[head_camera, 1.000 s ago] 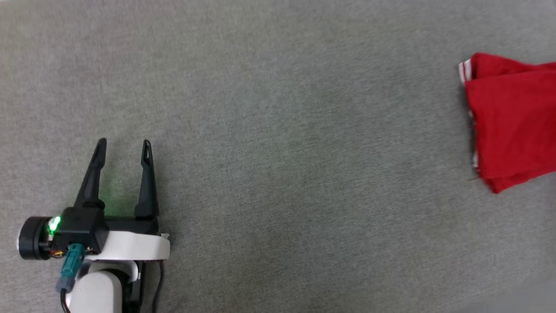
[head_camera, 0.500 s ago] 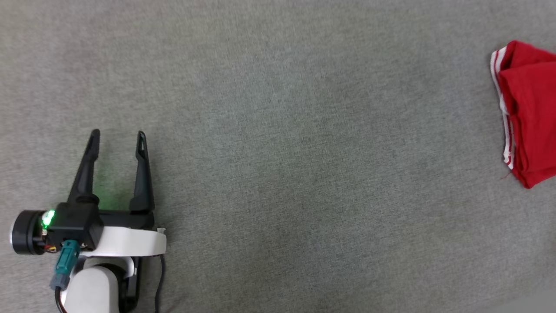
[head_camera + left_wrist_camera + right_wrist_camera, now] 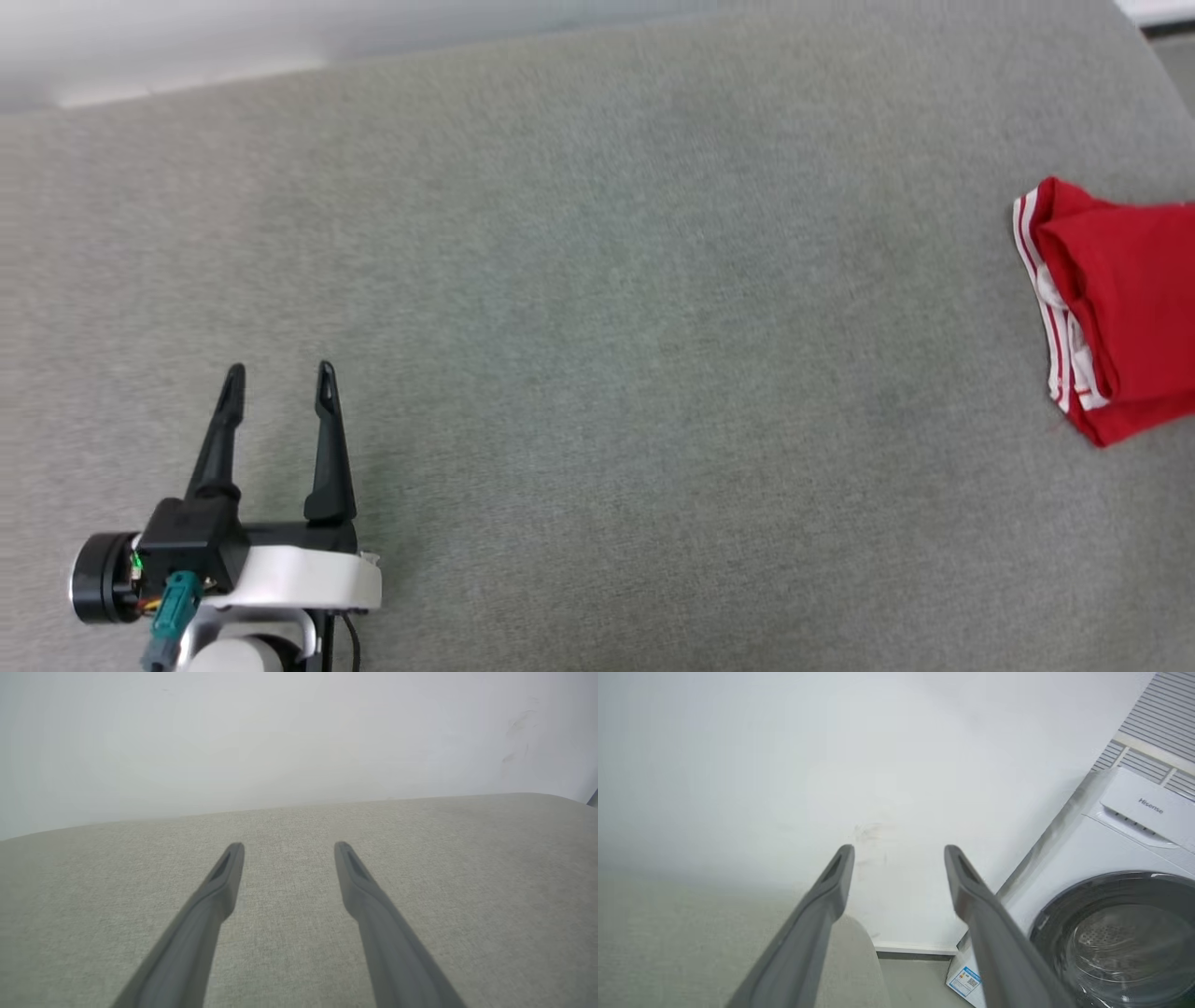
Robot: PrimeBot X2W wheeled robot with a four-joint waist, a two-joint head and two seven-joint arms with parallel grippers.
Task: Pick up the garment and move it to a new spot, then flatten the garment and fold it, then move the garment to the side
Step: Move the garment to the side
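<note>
The garment point(image 3: 1111, 308), red with red-and-white striped trim along its left edge, lies folded at the right edge of the head view, partly cut off by the frame. It rests on a grey fabric surface point(image 3: 597, 373). My left gripper point(image 3: 277, 376) is at the lower left of the head view, far from the garment, open with nothing between its fingers; the left wrist view shows the same gripper point(image 3: 288, 847) spread over bare grey fabric. In the right wrist view my right gripper point(image 3: 899, 849) is open and empty, pointing past the surface's corner toward a white wall.
A white wall point(image 3: 299, 732) runs behind the far edge of the grey surface. A white front-loading washing machine point(image 3: 1120, 896) with a round door stands beyond the surface's right end, with a strip of floor point(image 3: 915, 980) between them.
The head camera has shifted, so the wall strip and the surface's far edge now show at the top. The garment's visible shape changed, lying more bunched with striped trim showing. The left gripper stays open.
</note>
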